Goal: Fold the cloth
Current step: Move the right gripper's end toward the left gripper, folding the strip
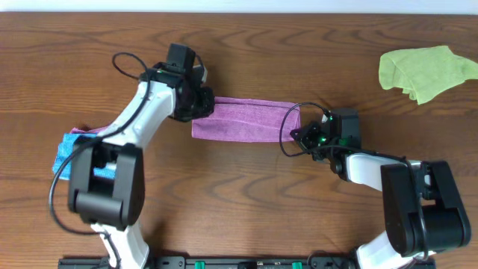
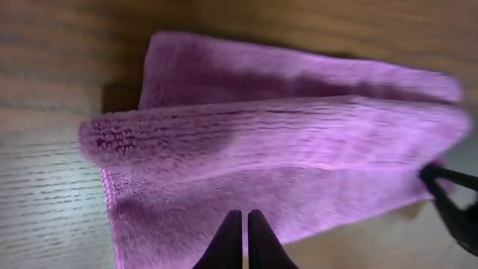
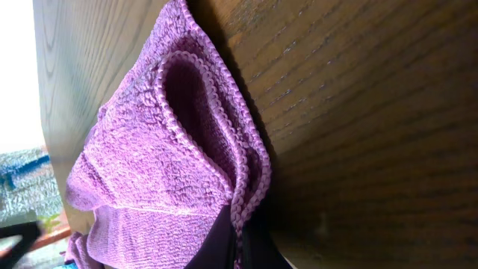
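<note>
The purple cloth (image 1: pixel 243 119) lies folded into a long strip on the wooden table, between my two grippers. My left gripper (image 1: pixel 203 104) is at its left end. In the left wrist view the fingers (image 2: pixel 245 217) are shut with the cloth (image 2: pixel 284 142) lying below their tips. My right gripper (image 1: pixel 297 134) is at the cloth's right end. In the right wrist view its fingers (image 3: pixel 239 232) are shut on the stitched hems of the layered cloth (image 3: pixel 149 149). No white tag shows.
A lime-green cloth (image 1: pixel 426 71) lies crumpled at the far right of the table. A blue folded cloth (image 1: pixel 71 153) lies at the left, partly under my left arm. The table (image 1: pixel 246 194) is brown wood.
</note>
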Controlling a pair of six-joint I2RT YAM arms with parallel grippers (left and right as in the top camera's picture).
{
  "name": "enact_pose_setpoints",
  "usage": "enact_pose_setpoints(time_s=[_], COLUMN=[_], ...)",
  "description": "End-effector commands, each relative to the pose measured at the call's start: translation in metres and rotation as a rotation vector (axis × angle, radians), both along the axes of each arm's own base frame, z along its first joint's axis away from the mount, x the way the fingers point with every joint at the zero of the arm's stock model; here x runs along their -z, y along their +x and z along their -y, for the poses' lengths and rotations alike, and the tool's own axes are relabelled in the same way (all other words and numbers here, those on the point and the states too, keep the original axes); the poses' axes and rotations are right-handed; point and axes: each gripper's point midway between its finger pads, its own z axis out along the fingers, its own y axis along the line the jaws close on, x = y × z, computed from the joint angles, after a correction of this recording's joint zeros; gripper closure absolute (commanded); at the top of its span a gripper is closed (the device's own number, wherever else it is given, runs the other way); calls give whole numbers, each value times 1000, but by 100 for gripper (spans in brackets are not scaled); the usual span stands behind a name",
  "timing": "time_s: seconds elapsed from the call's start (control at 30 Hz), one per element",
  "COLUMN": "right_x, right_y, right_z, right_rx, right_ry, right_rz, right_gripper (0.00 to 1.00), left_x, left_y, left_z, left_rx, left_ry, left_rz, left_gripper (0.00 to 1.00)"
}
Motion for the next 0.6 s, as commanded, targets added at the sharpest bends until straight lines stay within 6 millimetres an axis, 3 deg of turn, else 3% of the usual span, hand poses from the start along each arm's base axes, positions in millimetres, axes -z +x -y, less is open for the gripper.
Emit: enact_pose_setpoints(time_s=[0.0, 0.17, 0.57], right_x=[15, 14, -10], right_y=[-11, -11, 8], right_z=[1, -1, -14], right_rx=[4, -6, -71], right_ry=[-32, -20, 23], right_rz=[-42, -40, 37], right_gripper=[99, 99, 99], left_x=[16, 35, 38], left_y=[2, 2, 8], left_z=[-2, -9, -16], left_rx=[-13, -24, -37], left_ry=[20, 71, 118], left_rz=[-39, -62, -37], left_gripper=[94, 94, 94])
